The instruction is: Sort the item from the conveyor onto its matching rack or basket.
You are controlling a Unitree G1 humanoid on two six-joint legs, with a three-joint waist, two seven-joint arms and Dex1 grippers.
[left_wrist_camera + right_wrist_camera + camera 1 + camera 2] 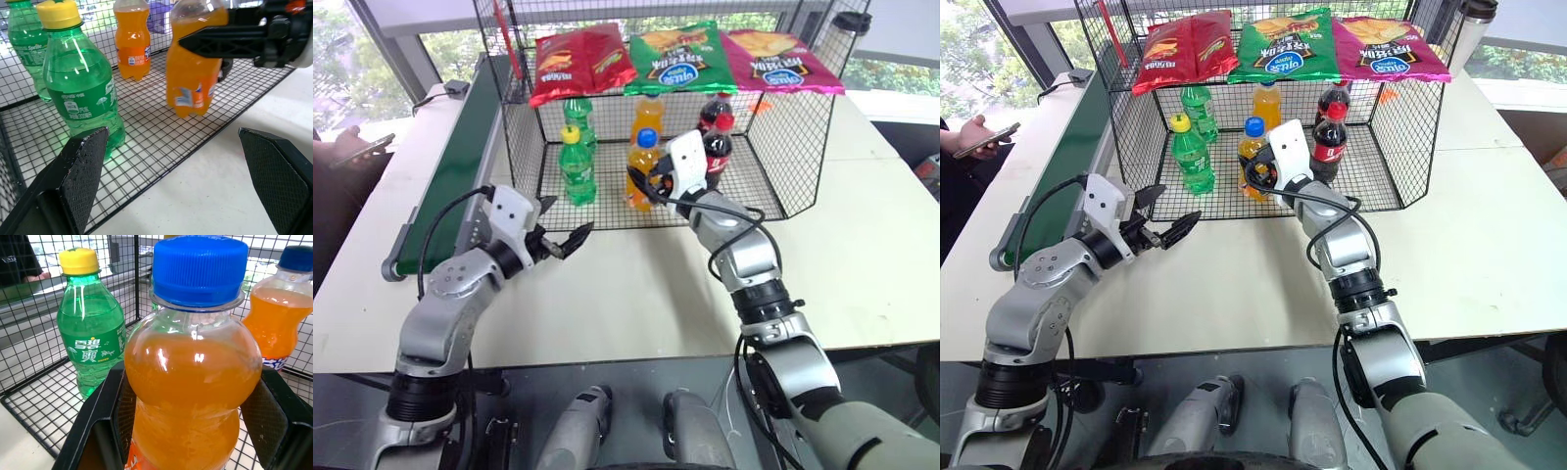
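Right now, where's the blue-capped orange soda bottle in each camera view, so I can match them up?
Left eye view: blue-capped orange soda bottle, centre, at the wire cage's front edge, in the right gripper.
Right eye view: centre, slightly left.
Left wrist view: upper middle, clamped.
Right wrist view: centre foreground.
Shared landmark: yellow-capped green bottle.

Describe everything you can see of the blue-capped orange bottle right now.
The bottle is small, clear plastic with a bulged shoulder, full of orange soda, with a blue screw cap and a blue-white label low on its body. It stands upright, clamped at mid-body between the right gripper's black fingers. It sits over the front edge of the cage's wire floor; whether its base rests on the grid is unclear. A yellow-capped green bottle stands to its left and another orange bottle behind, neither touching it.
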